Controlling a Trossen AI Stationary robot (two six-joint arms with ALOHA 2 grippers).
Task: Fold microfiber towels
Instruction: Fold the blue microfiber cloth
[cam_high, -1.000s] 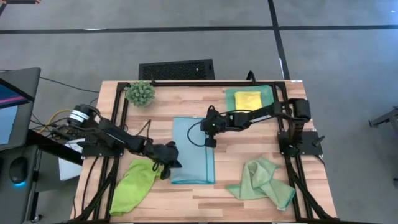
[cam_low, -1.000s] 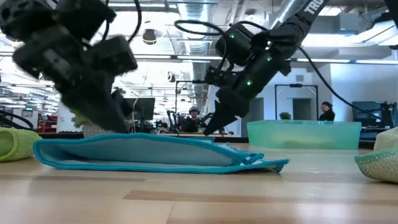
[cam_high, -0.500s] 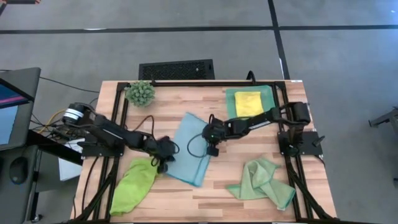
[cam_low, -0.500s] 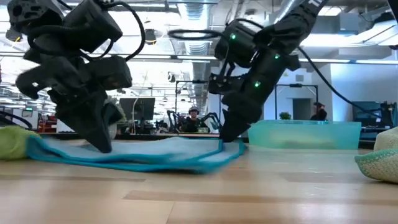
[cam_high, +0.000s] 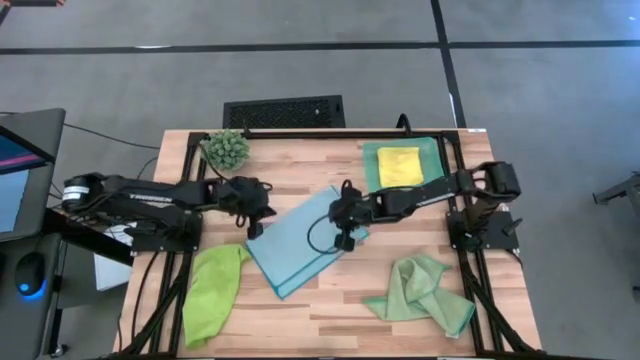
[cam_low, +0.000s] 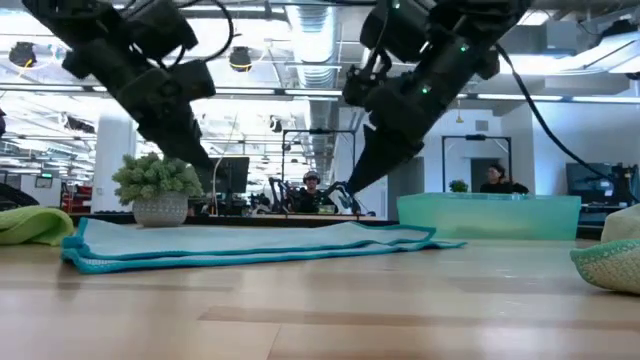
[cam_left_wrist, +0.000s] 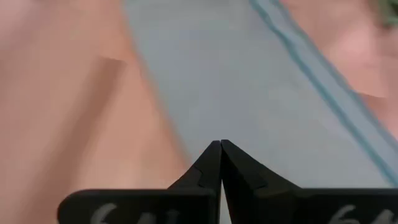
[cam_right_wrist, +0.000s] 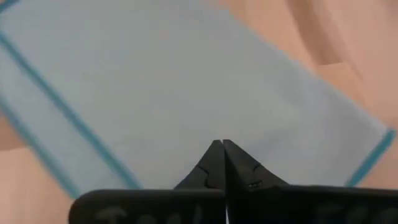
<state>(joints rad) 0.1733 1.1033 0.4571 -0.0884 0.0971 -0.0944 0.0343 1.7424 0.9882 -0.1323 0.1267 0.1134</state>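
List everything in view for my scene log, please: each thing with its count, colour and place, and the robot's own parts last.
light blue towel: 1, light blue with a teal border, folded flat and lying askew at the table's middle
lime green towel: 1, lime green, crumpled at the front left
sage green towel: 1, pale sage green, crumpled at the front right
yellow towel: 1, yellow, folded, lying in the tray
tray: 1, teal, back right of the table
plant: 1, green in a pale pot, back left
table: 1, light wood
people: at least 2, far off in the room behind
left gripper: 1, dark, shut, over the light blue towel's left corner
right gripper: 1, dark, shut, over its right side
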